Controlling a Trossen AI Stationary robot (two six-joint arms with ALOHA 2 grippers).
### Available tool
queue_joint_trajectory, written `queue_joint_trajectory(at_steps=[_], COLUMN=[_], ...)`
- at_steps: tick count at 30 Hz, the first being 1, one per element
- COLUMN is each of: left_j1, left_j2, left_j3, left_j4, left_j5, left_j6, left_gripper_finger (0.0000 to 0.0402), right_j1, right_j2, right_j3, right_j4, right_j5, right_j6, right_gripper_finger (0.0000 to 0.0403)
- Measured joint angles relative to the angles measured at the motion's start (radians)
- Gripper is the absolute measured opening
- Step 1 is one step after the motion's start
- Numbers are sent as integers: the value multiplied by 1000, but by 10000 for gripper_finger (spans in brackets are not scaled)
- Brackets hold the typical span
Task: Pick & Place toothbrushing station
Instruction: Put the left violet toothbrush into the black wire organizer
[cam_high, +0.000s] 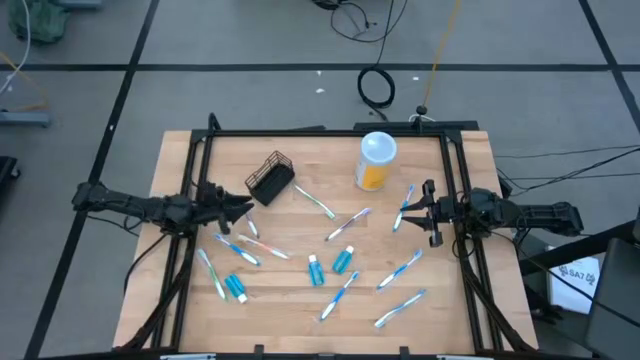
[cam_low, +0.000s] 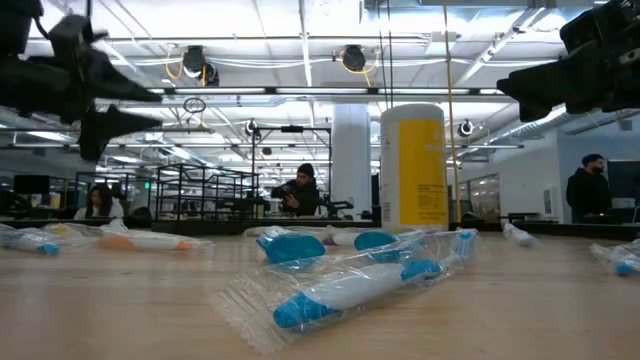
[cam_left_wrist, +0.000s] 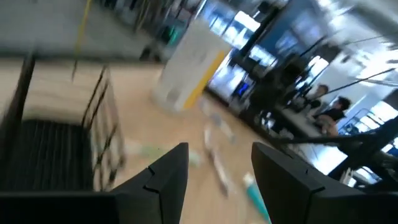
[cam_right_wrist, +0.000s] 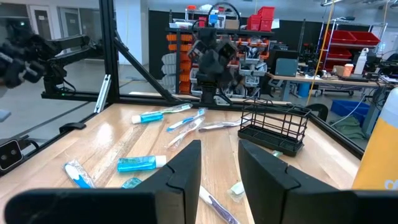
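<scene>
A: Where's the small black wire-mesh basket (cam_high: 270, 178)?
B: Upright on the wooden table (cam_high: 300, 300), rear left, just beside the left gripper (cam_high: 243, 208), whose fingers are spread and hold nothing.
A: And the slim blue-and-white toothbrushes (cam_high: 349, 224) and short teal tubes (cam_high: 343, 260)?
B: Scattered mid-table. The right gripper (cam_high: 428, 212), parted with nothing between its fingers, hovers at the right edge near a white-and-yellow canister (cam_high: 375, 162).

I am looking over a pale, striped wooden table (cam_high: 300, 310). My basket (cam_high: 270, 178) at ten o'clock is showing black wire mesh. The toothbrushes (cam_high: 400, 270) are gleaming blue and white, and the tubes (cam_high: 343, 260) are showing teal with white caps. At twelve o'clock the canister (cam_high: 376, 162) is showing yellow under a white lid.
</scene>
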Motion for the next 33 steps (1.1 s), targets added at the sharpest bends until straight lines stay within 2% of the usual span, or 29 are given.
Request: queue_joint_trajectory(at_steps=[5, 9, 12, 15, 18, 22, 26, 29, 33], left_j1=[1, 1, 0, -12, -42, -96, -144, -163, -160], left_j2=[34, 64, 81, 114, 168, 291, 454, 574, 711], left_j3=[5, 4, 3, 5, 54, 186, 327, 430, 563], left_j4=[-14, 21, 155, 319, 369, 264, 101, -82, -382], left_j5=[22, 22, 53, 91, 97, 56, -49, -132, -176], left_j6=[-227, -263, -225, -107, 8, 89, 103, 26, -197], left_gripper_finger=[184, 184, 184, 184, 184, 184, 184, 184, 184], right_j1=[0, 0, 0, 0, 0, 0, 0, 0, 0], right_j2=[0, 0, 0, 0, 0, 0, 0, 0, 0], right_j3=[0, 0, 0, 0, 0, 0, 0, 0, 0], right_j4=[0, 0, 1, 1, 2, 4, 4, 4, 4], right_j5=[0, 0, 0, 0, 0, 0, 0, 0, 0], right_j6=[-4, -4, -4, -26, -30, -23, -19, -19, -19], right_gripper_finger=[98, 98, 98, 98, 98, 98, 98, 98, 98])
